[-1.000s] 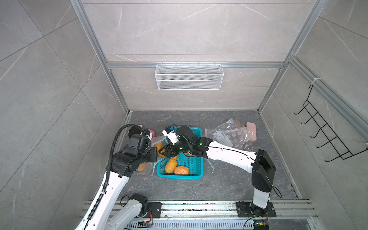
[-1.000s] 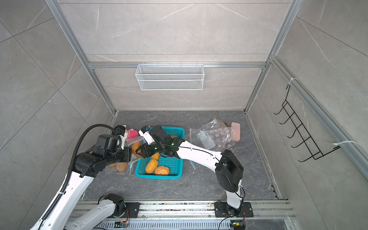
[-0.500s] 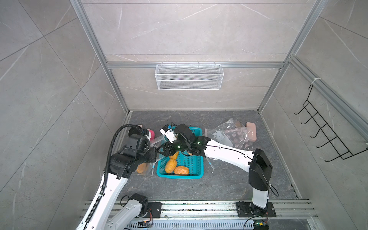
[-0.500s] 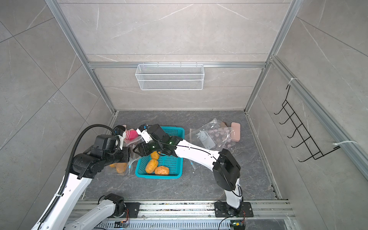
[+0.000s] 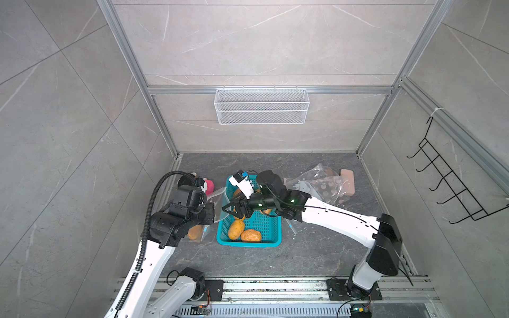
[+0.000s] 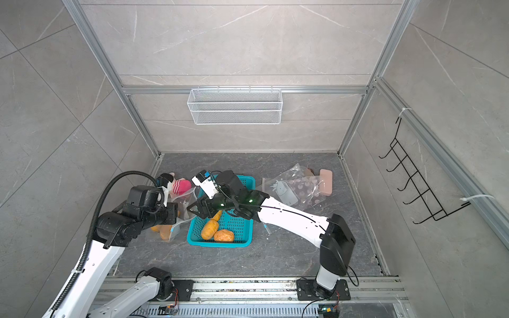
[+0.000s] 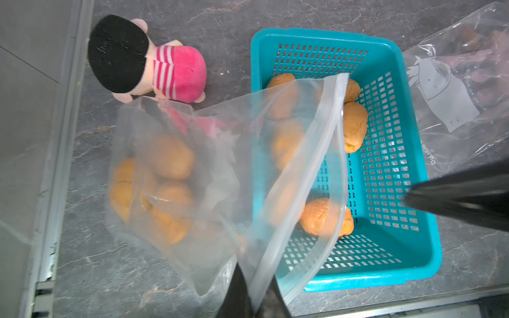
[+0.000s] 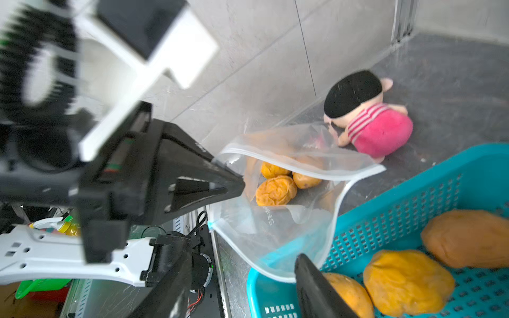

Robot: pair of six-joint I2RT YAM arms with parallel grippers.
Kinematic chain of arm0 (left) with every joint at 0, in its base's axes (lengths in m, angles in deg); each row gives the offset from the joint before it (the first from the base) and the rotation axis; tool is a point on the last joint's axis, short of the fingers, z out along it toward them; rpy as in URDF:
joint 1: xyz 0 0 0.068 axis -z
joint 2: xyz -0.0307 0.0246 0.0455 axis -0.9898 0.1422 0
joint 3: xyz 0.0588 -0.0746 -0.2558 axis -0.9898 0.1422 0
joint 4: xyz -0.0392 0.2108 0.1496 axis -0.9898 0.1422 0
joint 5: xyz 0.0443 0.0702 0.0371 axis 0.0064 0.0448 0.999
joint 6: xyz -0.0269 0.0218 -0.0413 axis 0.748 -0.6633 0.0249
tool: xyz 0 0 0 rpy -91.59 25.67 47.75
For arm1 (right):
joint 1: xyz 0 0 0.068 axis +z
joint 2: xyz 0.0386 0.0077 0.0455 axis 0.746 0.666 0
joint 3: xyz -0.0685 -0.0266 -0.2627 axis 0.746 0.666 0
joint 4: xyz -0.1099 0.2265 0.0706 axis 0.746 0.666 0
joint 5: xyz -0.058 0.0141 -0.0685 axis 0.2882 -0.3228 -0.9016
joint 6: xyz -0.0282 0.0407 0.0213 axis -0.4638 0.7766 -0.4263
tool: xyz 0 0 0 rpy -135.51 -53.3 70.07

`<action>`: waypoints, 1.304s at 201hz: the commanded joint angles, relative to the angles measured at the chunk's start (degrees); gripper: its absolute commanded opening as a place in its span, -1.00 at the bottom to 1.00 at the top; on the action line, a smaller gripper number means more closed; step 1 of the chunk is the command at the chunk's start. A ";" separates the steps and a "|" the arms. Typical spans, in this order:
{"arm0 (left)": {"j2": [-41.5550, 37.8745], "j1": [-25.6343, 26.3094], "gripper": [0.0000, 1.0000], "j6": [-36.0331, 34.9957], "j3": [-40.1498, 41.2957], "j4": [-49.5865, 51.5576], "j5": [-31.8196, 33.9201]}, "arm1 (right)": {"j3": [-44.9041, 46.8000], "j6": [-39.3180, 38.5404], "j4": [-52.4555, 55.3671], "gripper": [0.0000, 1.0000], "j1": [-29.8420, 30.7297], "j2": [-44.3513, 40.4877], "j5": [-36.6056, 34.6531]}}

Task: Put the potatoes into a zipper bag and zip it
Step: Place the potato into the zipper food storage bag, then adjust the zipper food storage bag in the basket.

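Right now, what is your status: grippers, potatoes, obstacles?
Left gripper shut on bag rim. Right gripper open, empty, by bag mouth. Potatoes: some bagged, others in basket. Doll beside bag, not blocking.

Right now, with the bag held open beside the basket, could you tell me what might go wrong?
1. The left tool pinches only one edge of the zipper bag, whose lip drapes over the basket rim; the open right tool, reaching for the potatoes there, could snag the lip and tug the bag free.
2. Only that one pinch props the mouth open, so a released potato may hit the film and roll outside.
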 commanded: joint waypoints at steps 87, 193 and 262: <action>11.75 0.14 -1.00 -6.77 -40.99 6.29 -0.19 | 11.81 -11.73 1.72 0.24 0.33 -21.16 -11.38; 21.09 0.19 -1.00 3.68 -33.97 -10.08 -43.56 | 20.22 -14.11 8.69 0.28 0.23 -34.41 -24.18; 17.53 0.14 -1.00 2.07 -14.87 -11.13 -42.26 | 20.89 -14.48 11.85 0.33 0.25 -36.15 -22.65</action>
